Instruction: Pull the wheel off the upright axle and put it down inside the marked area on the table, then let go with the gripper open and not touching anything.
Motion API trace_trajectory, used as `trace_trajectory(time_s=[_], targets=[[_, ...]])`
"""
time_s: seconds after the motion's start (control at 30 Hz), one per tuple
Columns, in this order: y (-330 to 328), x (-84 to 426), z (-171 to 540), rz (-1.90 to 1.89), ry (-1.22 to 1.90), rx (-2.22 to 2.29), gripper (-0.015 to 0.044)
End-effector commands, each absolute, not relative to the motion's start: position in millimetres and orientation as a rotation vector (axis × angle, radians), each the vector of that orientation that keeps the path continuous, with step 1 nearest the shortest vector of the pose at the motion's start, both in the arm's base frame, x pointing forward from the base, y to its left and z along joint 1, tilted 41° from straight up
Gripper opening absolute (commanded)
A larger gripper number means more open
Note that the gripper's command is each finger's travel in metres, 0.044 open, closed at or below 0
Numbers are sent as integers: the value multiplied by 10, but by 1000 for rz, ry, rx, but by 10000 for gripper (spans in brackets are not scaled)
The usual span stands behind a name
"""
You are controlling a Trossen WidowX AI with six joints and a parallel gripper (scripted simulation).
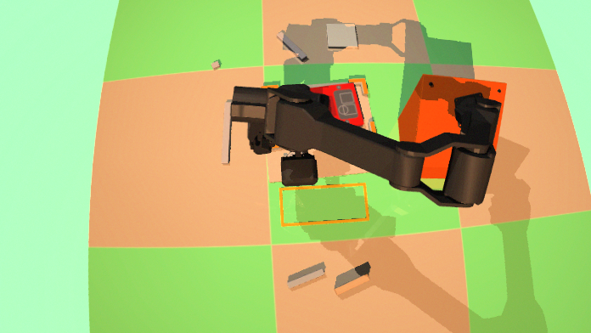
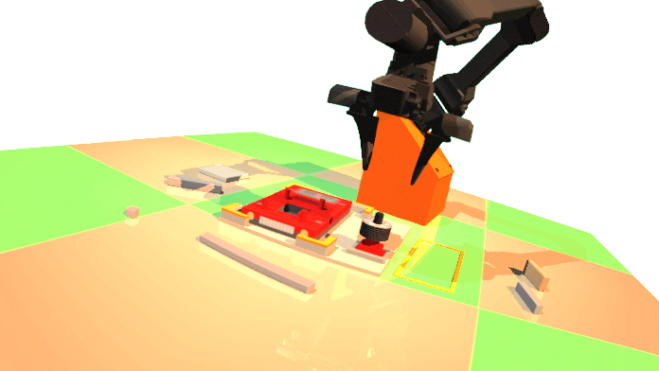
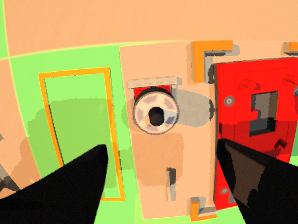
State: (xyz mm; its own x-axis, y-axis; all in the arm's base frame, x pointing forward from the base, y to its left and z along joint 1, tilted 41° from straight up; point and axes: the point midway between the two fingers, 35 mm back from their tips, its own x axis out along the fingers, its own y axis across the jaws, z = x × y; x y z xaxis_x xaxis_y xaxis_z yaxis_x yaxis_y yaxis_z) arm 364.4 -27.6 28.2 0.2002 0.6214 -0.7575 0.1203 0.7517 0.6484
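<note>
1. The black parallel-jaw gripper hangs in the upper middle of the exterior view, fingers pointing down, well above the table. Its jaws are spread part-way with nothing between them.

2. The dark ribbed wheel sits on the short upright black axle, whose tip pokes out above it. Both stand on a small red mount on the pale flat base plate, just right of the red flat chassis block in that view. The wheel is not yet off.

3. The relation that matters: in the wrist view the wheel appears end-on as a pale ring with a dark centre, in the middle of the frame between the two dark fingertips, slightly left of midway. So the axle's long axis runs roughly along the gripper's approach line, and I judge the next move to be a mostly straight descent with a small sideways correction.

4. In the exterior view the wheel lies below the gripper and a little to its left, well apart in height.

5. The orange-outlined rectangular marked area lies on a green tile just beside the base plate, lower centre of the top view; in the wrist view it is at left of the wheel.

6. The orange wedge-shaped arm base stands behind the gripper, near the descent path.
</note>
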Motion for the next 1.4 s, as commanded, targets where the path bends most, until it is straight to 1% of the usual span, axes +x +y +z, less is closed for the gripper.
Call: trace_trajectory(time_s=[0.0, 0.23, 0.37, 0.47, 0.77, 0.97, 1.37], targets=[[-227, 3658, 226, 391, 1342, 685, 300], [147, 3763, -211, 393, 1342, 687, 300], [187, 3773, -260, 394, 1342, 688, 300], [192, 3739, -241, 400, 1358, 678, 221], [192, 3739, -241, 400, 1358, 678, 161], [184, 3737, -233, 400, 1358, 678, 4], [158, 3731, -203, 399, 1356, 679, 0]])
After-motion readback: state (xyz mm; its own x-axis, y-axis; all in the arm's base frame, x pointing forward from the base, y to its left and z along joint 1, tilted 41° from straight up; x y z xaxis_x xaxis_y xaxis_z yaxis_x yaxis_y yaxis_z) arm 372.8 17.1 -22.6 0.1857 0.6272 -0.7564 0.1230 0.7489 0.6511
